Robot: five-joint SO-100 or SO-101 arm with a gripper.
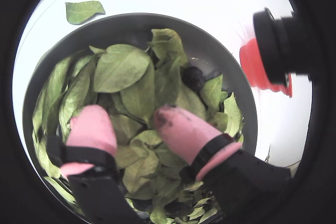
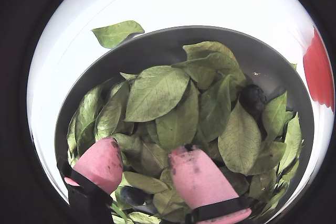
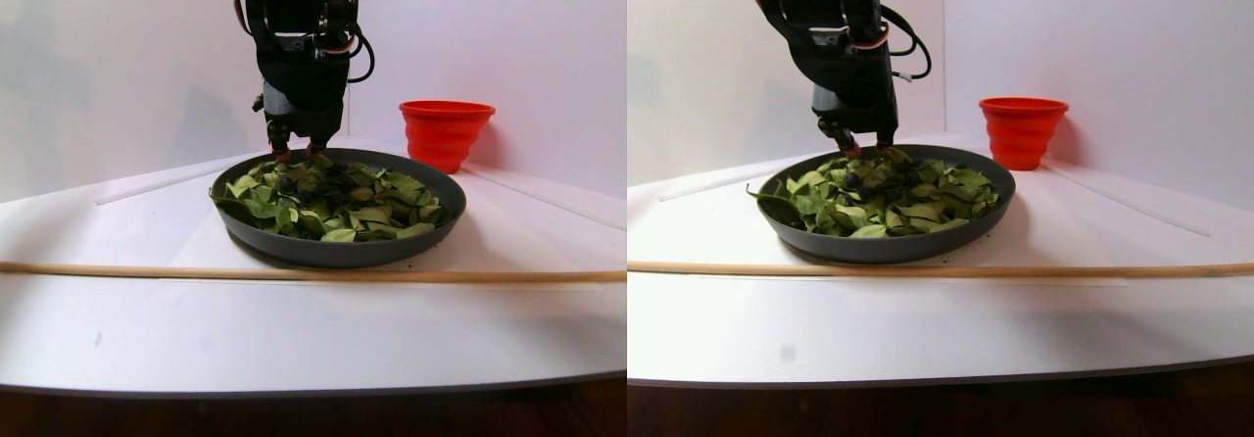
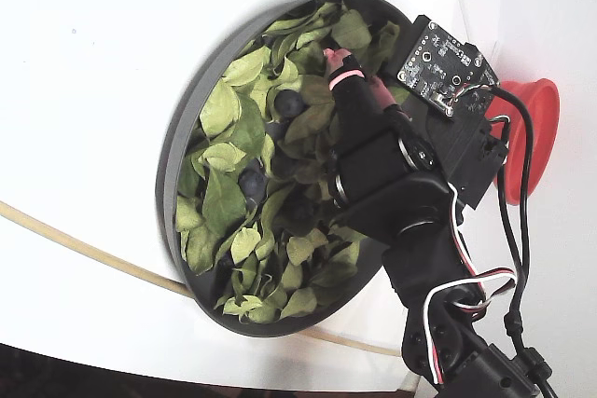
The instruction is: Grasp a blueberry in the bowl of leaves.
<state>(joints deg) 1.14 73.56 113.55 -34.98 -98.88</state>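
Observation:
The dark-grey bowl [image 1: 239,85] is filled with green leaves [image 1: 121,66]. It also shows in the fixed view [image 4: 182,128] and the stereo pair view [image 3: 338,249]. My gripper [image 1: 136,124] is open, its pink fingertips [image 1: 92,127] spread and down at the leaves near the bowl's far side. One dark blueberry [image 1: 193,78] lies ahead and right of the fingers in a wrist view. In the other wrist view [image 2: 253,98] it shows too, with a second blueberry [image 2: 132,195] low between the fingers. The fixed view shows blueberries [image 4: 288,102] left of the gripper [image 4: 357,74].
A small red cup [image 3: 446,128] stands just behind and right of the bowl, close to the arm [image 4: 536,137]. A loose leaf [image 1: 83,10] lies on the white table outside the rim. A thin wooden stick [image 3: 313,273] lies across the table in front of the bowl.

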